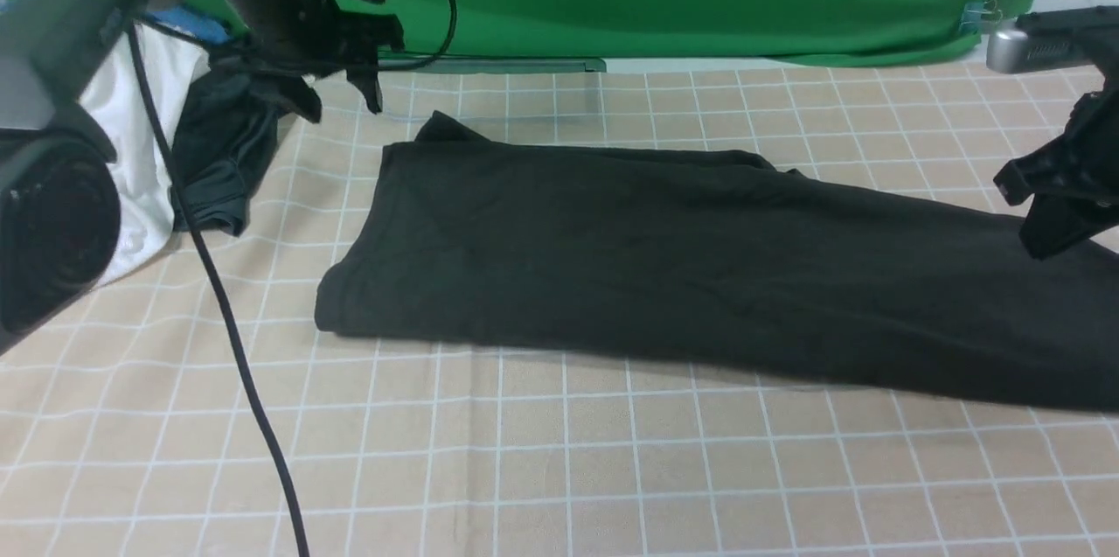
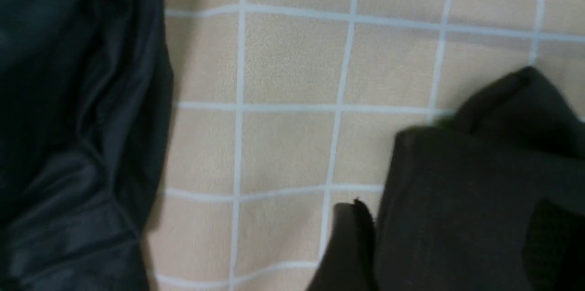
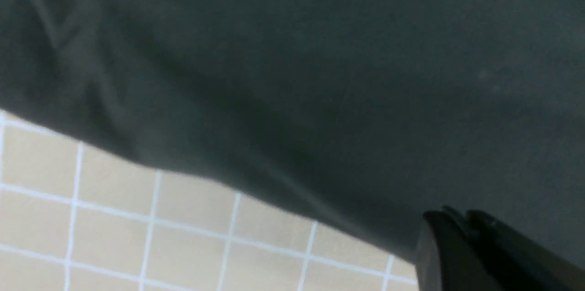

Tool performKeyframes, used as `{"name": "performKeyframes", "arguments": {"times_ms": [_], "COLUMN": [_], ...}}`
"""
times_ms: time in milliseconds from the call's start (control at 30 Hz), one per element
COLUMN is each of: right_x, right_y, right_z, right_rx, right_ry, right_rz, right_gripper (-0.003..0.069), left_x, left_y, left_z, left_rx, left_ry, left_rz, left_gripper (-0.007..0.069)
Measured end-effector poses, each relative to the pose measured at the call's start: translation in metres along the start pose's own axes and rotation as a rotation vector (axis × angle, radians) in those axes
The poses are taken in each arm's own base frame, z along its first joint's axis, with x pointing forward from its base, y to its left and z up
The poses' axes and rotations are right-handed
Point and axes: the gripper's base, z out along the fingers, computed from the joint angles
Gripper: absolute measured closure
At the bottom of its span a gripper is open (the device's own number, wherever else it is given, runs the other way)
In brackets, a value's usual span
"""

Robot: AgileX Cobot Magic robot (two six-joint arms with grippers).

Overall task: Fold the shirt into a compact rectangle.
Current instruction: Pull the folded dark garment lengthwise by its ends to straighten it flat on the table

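Shirt [image 1: 664, 251] lies flat on the bench [image 1: 559, 469] as a long folded band, running from left of centre out toward the right edge. My left gripper [image 1: 341, 98]: jaws apart, up near the far left corner, between the shirt's far-left corner and the dark grey garment [image 1: 223, 159]. My right gripper [image 1: 1040, 216]: over the shirt's far edge at the right; fingertips close together, can't tell if cloth is pinched.

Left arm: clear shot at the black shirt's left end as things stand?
Probably yes. The left gripper hangs just off the shirt's far-left corner with only bare tablecloth between; the dark grey garment lies on its other side.
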Motion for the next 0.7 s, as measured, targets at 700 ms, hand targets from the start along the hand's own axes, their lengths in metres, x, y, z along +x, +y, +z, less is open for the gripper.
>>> {"name": "performKeyframes", "arguments": {"times_ms": [700], "right_x": [0.013], "right_y": [0.001], "right_z": [-0.019], "right_rx": [-0.007], "right_ry": [0.039], "right_rz": [0.030], "right_gripper": [0.0235], "left_x": [0.083], "left_y": [0.003], "left_z": [0.037], "left_rx": [0.086], "left_ry": [0.279], "left_rz": [-0.140], "left_gripper": [0.0101]}}
